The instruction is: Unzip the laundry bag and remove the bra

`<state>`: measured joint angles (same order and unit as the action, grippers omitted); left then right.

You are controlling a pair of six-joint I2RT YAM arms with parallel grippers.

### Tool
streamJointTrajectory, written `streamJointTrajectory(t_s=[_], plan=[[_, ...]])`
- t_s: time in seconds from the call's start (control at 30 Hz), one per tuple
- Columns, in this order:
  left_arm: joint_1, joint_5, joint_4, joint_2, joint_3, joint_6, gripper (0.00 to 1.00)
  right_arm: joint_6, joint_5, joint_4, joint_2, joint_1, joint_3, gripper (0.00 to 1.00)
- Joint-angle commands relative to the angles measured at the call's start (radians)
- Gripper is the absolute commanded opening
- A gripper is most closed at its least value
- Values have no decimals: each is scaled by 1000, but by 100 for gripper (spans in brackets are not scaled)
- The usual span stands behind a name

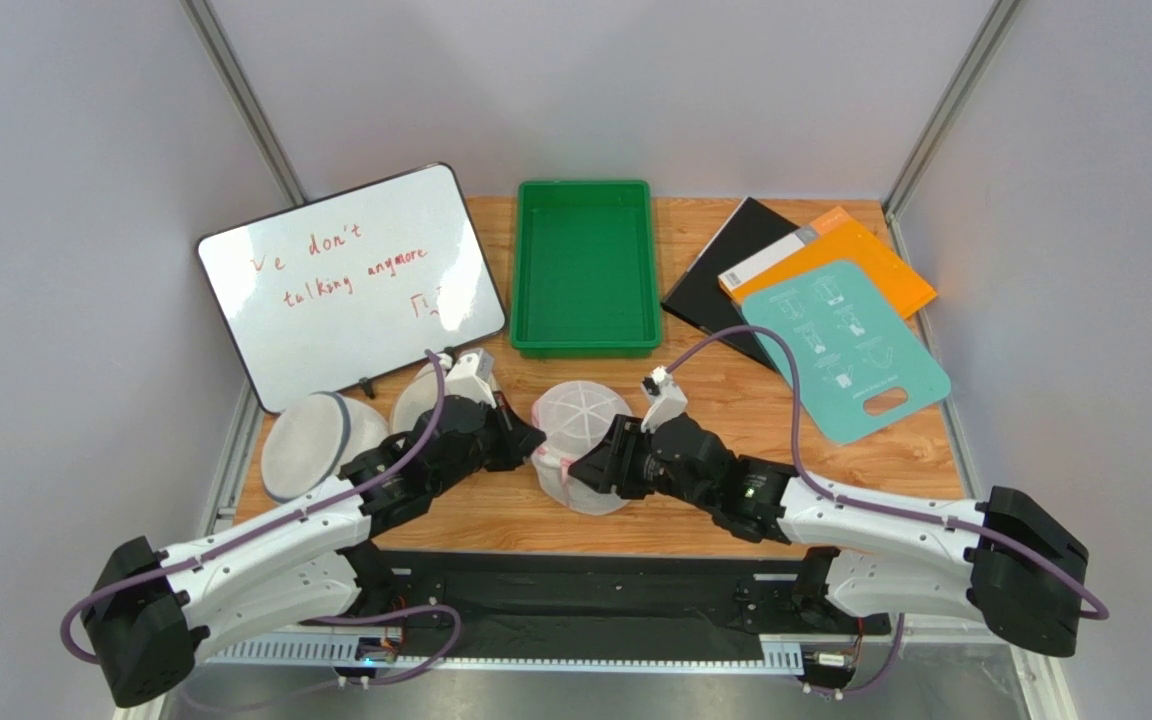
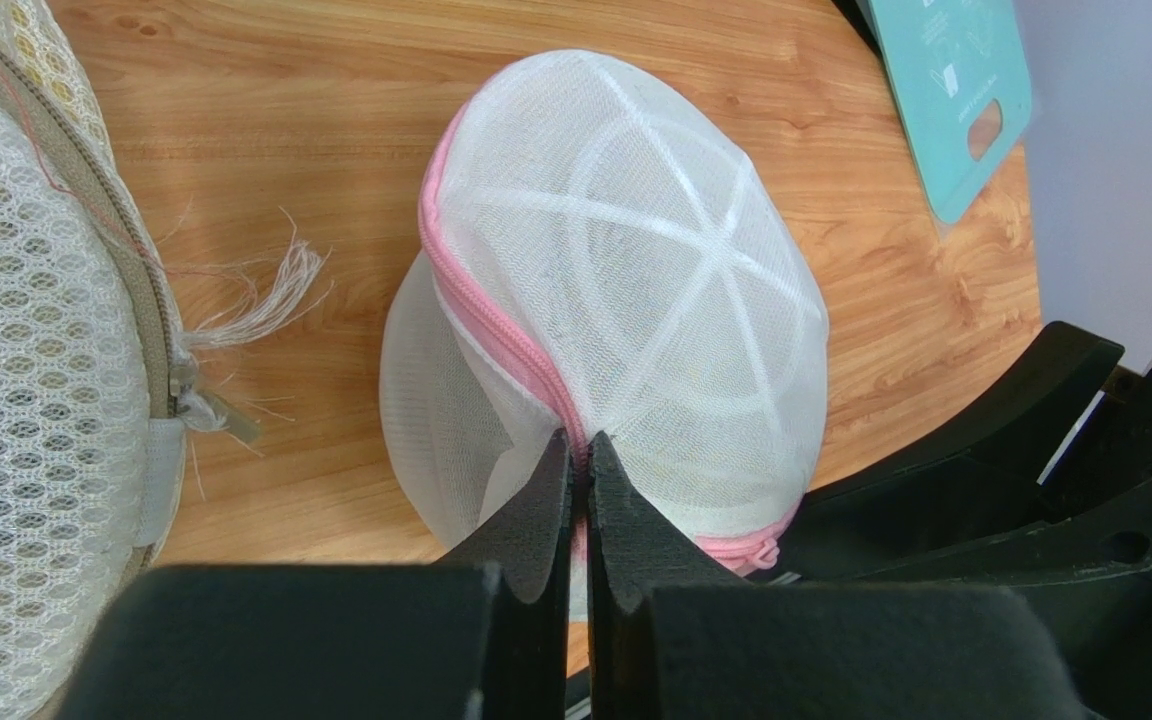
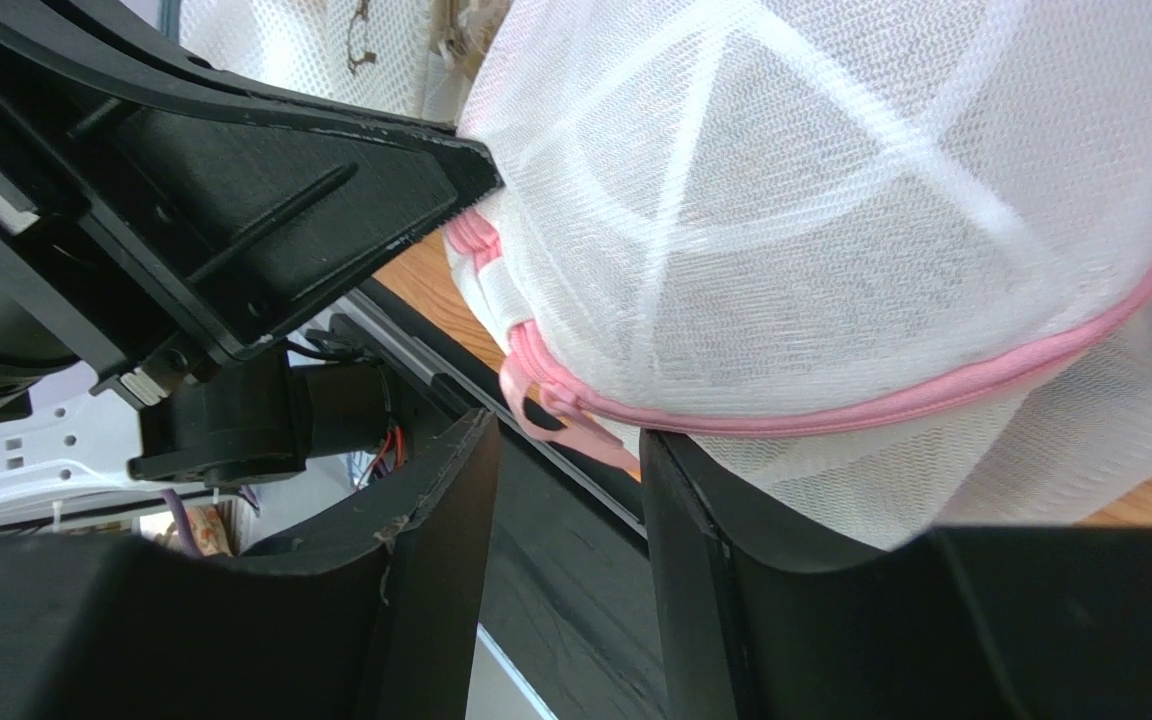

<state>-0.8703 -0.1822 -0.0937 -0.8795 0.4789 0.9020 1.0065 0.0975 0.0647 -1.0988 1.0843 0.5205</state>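
The laundry bag, a white mesh dome with a pink zipper, lies on the wooden table between my two grippers. My left gripper is shut on its pink zipper seam at the bag's left side. My right gripper is open at the bag's lower edge. The pink zipper pull loop hangs just above the gap between its fingers, one finger under the mesh. The bra is hidden; only a dim grey shade shows through the mesh.
Two plain white mesh bags lie left of the left arm; one fills the left of the left wrist view. A whiteboard, green tray, and teal board over orange and black folders stand behind.
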Motion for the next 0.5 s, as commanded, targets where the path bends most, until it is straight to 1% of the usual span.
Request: streamJointTrajectory(t_s=[0.0,0.23,0.3,0.33,0.37,0.43,0.47], plan=[[-7,3,32,2,1,15,0,23,25,110,-19,6,-7,45],[-10,1,34,8,-6,20,0,38,11,142,-35,5,-10,38],[-9,3,37,7,-5,18,0,35,21,123,-32,6,-4,34],[-10,3,37,7,-3,18,0,35,24,106,-32,5,-2,28],[-10,3,38,8,-5,18,0,35,30,103,-30,5,-2,25],[-10,3,35,10,1,14,0,38,31,96,-26,5,-5,20],[-10,3,32,11,3,11,0,40,36,95,-23,5,-7,19]])
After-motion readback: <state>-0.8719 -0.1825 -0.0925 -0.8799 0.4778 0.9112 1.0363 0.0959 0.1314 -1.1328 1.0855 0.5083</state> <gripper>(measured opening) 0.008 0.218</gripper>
